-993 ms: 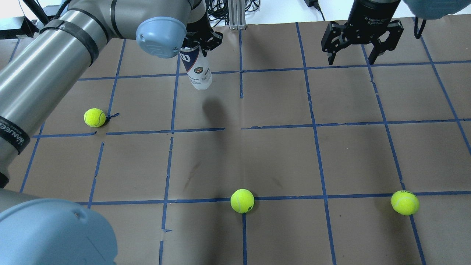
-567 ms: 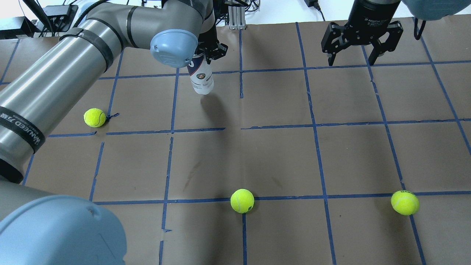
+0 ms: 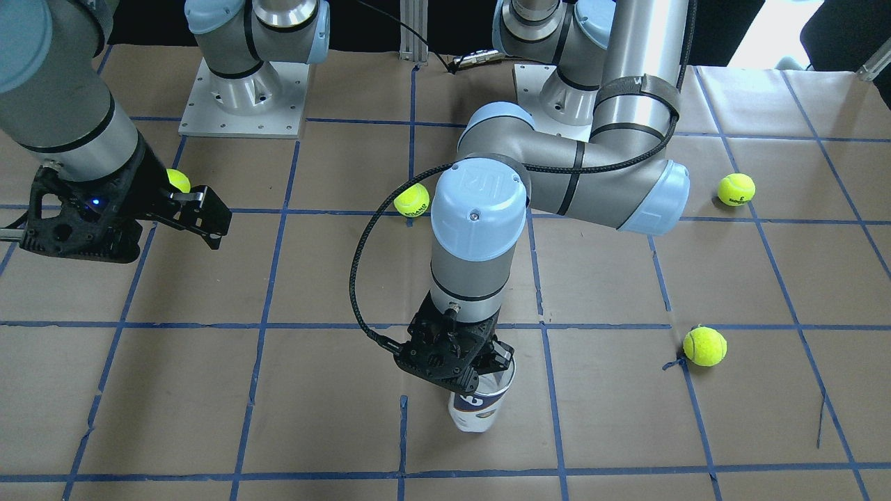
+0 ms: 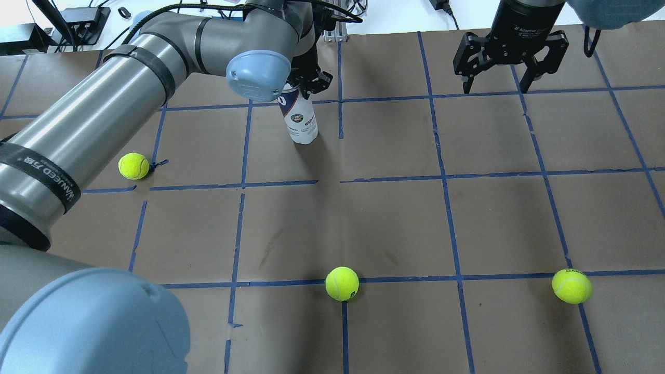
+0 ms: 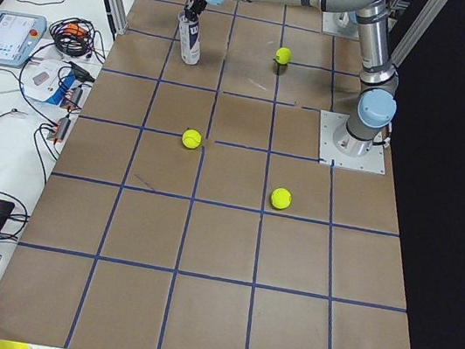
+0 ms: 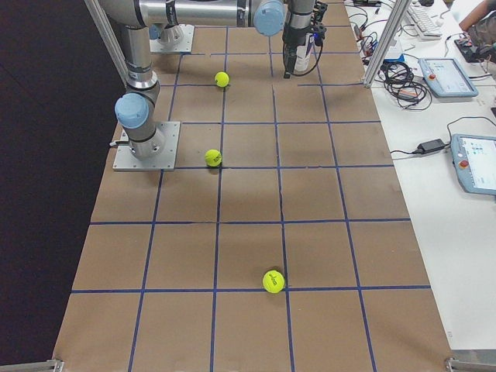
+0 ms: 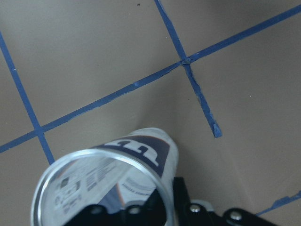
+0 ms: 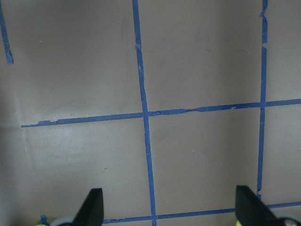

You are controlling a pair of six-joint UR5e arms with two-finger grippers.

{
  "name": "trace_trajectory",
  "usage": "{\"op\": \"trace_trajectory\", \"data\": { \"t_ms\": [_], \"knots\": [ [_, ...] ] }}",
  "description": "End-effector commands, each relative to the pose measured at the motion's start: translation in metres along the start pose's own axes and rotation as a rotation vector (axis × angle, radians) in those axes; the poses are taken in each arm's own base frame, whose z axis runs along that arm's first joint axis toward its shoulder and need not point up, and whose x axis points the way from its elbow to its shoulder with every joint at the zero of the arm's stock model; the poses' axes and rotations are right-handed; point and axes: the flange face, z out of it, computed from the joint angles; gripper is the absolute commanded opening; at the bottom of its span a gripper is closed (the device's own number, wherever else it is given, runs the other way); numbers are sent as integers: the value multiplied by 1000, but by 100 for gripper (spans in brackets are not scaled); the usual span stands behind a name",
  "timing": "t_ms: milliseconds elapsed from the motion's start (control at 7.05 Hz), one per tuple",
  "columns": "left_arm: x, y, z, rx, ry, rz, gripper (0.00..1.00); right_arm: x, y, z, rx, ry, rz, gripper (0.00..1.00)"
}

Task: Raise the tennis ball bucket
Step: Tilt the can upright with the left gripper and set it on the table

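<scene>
tennis ball bucket (image 4: 302, 120) lowered, left pincer (image 4: 305, 85) clamped

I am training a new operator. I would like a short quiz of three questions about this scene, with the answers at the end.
1. True or false: the right gripper is shut on the tennis ball bucket.
2. How many tennis balls show in the front-facing view? A) two B) four C) seven
3. Fill the gap: the left gripper holds the bucket at its open ____ end.

Key: 1. False. The right gripper hangs open, well apart from the bucket. 2. B. One of the four is partly hidden behind the right gripper. 3. Top.
</scene>
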Motion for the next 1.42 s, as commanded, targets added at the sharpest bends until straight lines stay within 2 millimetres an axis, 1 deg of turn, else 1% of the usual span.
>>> {"op": "trace_trajectory", "data": {
  "t_ms": [0,142,284,425,567,709,851,993,1134,1276],
  "knots": [
    [-1,-2,-6,12,3,1,83,0,0,0,0,0,0,100],
    [-3,-2,-23,31,-1,-1,94,1,0,1,-2,0,2,100],
    [-15,2,-40,44,-2,-20,97,2,0,2,-3,0,2,100],
    [-31,13,-61,50,9,-47,99,2,0,-1,1,0,3,100],
    [-60,24,-82,50,-2,-89,98,2,0,0,0,0,3,100],
    [-79,40,-102,18,-1,-123,98,2,0,1,-2,0,3,100],
    [-94,63,-123,-32,6,-168,98,2,0,1,-2,0,2,100],
    [-98,86,-130,-67,13,-213,98,2,0,2,-3,0,2,100],
    [-98,109,-138,-75,9,-277,99,3,0,2,-3,1,3,100],
    [-91,132,-144,-122,18,-362,99,2,0,2,-5,0,3,100]
  ]
}}
